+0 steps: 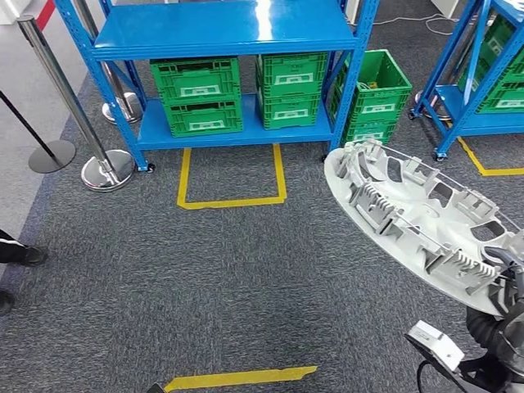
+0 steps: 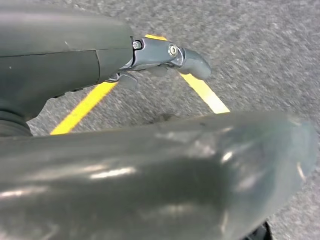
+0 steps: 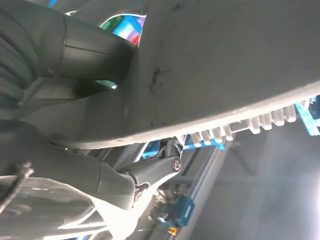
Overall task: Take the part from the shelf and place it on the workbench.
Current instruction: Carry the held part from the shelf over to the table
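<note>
Part point(image 1: 420, 221) first: it is a big pale grey plastic moulding, ribbed and full of cut-outs, and it sits in my right hand point(image 1: 503, 282) off the shelf, carried flat with its ribbed face up over the grey carpet point(image 1: 216, 278). The grasp is at the near edge only, so nearly all of the piece reaches out beyond the fingers toward the blue shelf point(image 1: 228, 33). In the right wrist view the fingers point(image 3: 151, 172) curl against the ribbed side while the thumb point(image 3: 94, 47) presses the smooth side point(image 3: 226, 60), so the hold looks like a clamp across the rim.

My left hand point(image 2: 170, 52) hangs low over the carpet with a yellow floor line point(image 2: 85, 107) behind it; its fingers are stretched out with nothing in them.

I judge this as the carry stage, and I can't see the workbench from here, so turning to find it comes next. With so much of the piece hanging past the fingers, I would turn slowly and keep the wrist level, since a quick swing could lever it out of the grasp. The far tip passes near the green crates point(image 1: 371, 98) beside the shelf, and the metal posts point(image 1: 68, 98) stand well off beyond the left hand; I would swing the tip away from the crates. Bringing the free hand under the far end would steady it, if reach allows.
</note>
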`<state>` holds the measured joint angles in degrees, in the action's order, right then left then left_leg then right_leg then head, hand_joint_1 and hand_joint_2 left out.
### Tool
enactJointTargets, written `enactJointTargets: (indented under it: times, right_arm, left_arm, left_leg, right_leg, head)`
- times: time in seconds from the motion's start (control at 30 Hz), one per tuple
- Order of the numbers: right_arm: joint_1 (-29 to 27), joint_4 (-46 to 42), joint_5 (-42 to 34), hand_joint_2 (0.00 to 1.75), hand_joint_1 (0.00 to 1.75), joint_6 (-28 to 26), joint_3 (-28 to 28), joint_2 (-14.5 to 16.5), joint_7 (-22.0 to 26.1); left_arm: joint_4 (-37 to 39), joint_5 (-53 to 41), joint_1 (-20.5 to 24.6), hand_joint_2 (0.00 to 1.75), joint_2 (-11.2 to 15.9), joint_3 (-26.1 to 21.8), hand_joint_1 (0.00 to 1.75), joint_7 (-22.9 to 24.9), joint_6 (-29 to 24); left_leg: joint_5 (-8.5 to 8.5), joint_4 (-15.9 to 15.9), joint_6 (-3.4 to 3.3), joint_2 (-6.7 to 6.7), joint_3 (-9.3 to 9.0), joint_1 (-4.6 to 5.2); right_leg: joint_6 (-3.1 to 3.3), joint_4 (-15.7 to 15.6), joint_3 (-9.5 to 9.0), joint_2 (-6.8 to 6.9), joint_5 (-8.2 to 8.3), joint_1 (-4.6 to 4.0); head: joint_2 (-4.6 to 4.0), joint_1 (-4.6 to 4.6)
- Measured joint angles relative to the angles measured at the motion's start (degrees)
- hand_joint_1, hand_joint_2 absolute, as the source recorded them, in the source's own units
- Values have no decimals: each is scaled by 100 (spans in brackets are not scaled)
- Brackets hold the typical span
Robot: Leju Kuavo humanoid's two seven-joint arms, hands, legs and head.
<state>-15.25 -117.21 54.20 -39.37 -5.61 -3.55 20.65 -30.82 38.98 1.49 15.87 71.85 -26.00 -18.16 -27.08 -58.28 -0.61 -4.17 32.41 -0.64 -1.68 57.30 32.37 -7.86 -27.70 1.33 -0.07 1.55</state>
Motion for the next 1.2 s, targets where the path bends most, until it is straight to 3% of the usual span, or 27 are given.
enactJointTargets:
  times: [0.03,0.1,0.17,0.23,0.27,0.33,0.4,0.43,0.47,0.53,0.6,0.67,0.73,0.77,0.8,0.83,0.9,0.97,1.03,1.07,1.1,1.17,1.2]
  right_arm:
    - [-10,-1,0,175,175,-2,2,-6,0]
    - [-7,-2,-1,175,175,-4,11,-22,-1]
    - [10,-2,-5,175,175,-5,23,-34,-4]
    - [6,2,3,175,175,-4,34,-37,-14]
    - [0,3,14,175,175,-4,38,-38,-22]
    - [-4,5,59,175,175,-4,40,-39,-41]
    - [9,1,102,175,175,-4,42,-39,-39]
    - [13,-2,121,175,175,-4,42,-40,-26]
    - [13,-5,144,175,175,-4,40,-39,-5]
    - [3,-13,202,175,175,-4,22,-39,61]
    - [5,-30,255,175,175,-7,2,-38,129]
    - [16,-41,281,175,175,-9,-4,-38,169]
    - [16,-40,302,175,175,-9,-11,-37,216]
    - [13,-41,315,175,175,-8,-20,-35,260]
    - [12,-44,329,175,175,-8,-31,-29,319]
    - [12,-54,345,175,175,-8,-46,-19,386]
    - [19,-91,374,175,175,-8,-91,8,523]
    - [25,-147,393,175,175,-9,-148,34,638]
    - [17,-204,397,175,175,-10,-201,58,714]
    - [9,-228,397,175,175,-10,-225,69,740]
    - [13,-249,400,175,175,-11,-243,77,761]
    - [27,-283,417,175,175,-11,-262,92,781]
    - [34,-292,428,175,175,-12,-264,101,782]
  left_arm:
    - [1,-1,9,0,-5,-1,0,1,-1]
    - [1,-3,20,0,-18,-4,0,-2,-4]
    - [1,-2,7,0,-26,-7,0,-3,-6]
    - [2,-3,-13,0,-26,-7,0,-3,-8]
    - [3,-7,-15,0,-26,-8,0,-3,-10]
    - [3,-29,-10,0,-32,-17,0,-2,-15]
    - [3,-55,-10,0,-37,-49,0,2,-19]
    - [3,-66,-14,0,-37,-68,0,5,-21]
    - [3,-74,-17,0,-37,-85,0,9,-21]
    - [3,-102,-14,0,-34,-110,0,12,-16]
    - [3,-129,-7,0,-36,-132,0,11,-5]
    - [3,-143,-24,0,-35,-144,0,11,3]
    - [4,-161,-64,0,-28,-147,0,14,12]
    - [4,-175,-77,0,-27,-152,0,15,20]
    - [5,-196,-84,0,-27,-163,0,15,31]
    - [5,-216,-85,0,-28,-183,0,14,40]
    - [7,-258,-89,0,-27,-226,0,13,59]
    - [12,-292,-96,0,-27,-254,0,8,75]
    - [17,-320,-102,0,-32,-274,0,-1,88]
    - [20,-333,-99,0,-36,-283,0,-5,92]
    - [22,-344,-96,0,-39,-290,0,-8,96]
    - [25,-356,-104,0,-42,-302,0,-17,104]
    - [27,-357,-119,0,-40,-313,0,-22,109]
  left_leg:
    - [11,17,-15,77,2,-2]
    - [40,66,-68,234,-1,-20]
    - [46,80,-105,407,6,-16]
    - [44,77,-114,584,15,-1]
    - [43,76,-114,667,17,3]
    - [40,75,-108,820,11,10]
    - [25,64,-80,950,-4,36]
    - [21,58,-54,1012,-10,52]
    - [20,51,-26,1076,-14,65]
    - [12,43,44,1170,-20,65]
    - [-138,-119,111,938,23,37]
    - [-513,-714,144,577,248,13]
    - [-812,-1424,147,466,534,9]
    - [-814,-1570,145,455,590,8]
    - [-700,-1492,140,444,548,6]
    - [-504,-1210,131,404,417,-2]
    - [-162,-483,114,113,100,-43]
    - [-97,-127,100,-110,-34,-63]
    - [-115,-95,62,-13,-29,-47]
    - [-103,-81,32,66,-28,-45]
    - [-91,-66,-6,149,-27,-47]
    - [-83,-49,-64,325,-20,-39]
    - [-86,-49,-83,416,-13,-28]
  right_leg:
    - [-38,7,39,-5,0,9]
    - [-92,231,187,248,-149,-11]
    - [-128,879,496,607,-496,-24]
    - [-159,1494,772,733,-731,-17]
    - [-167,1558,785,760,-709,-16]
    - [-152,1050,473,854,-410,-22]
    - [-97,273,30,1130,-159,-63]
    - [-60,42,-98,1228,-110,-88]
    - [-24,-51,-138,1266,-109,-111]
    - [53,-65,-107,1126,-72,-113]
    - [124,-88,-100,993,-20,-84]
    - [173,-98,-104,858,17,-67]
    - [191,-89,-90,693,32,-69]
    - [192,-82,-87,605,35,-70]
    - [190,-72,-86,517,36,-68]
    - [185,-58,-88,431,35,-65]
    - [150,0,-56,269,20,-65]
    - [76,60,34,120,23,-54]
    - [-7,70,131,-17,53,-23]
    - [-39,93,175,32,44,-20]
    - [-66,192,246,170,-16,-28]
    - [-102,744,515,572,-319,-51]
    - [-117,1151,703,693,-512,-52]
  head:
    - [0,1]
    - [0,31]
    - [0,63]
    - [0,67]
    - [0,69]
    - [0,69]
    - [0,68]
    - [0,61]
    - [0,58]
    - [0,49]
    - [0,37]
    - [0,14]
    - [0,4]
    - [0,3]
    - [0,4]
    - [0,3]
    - [0,6]
    - [0,10]
    - [0,9]
    - [0,14]
    - [0,32]
    - [0,69]
    - [0,83]
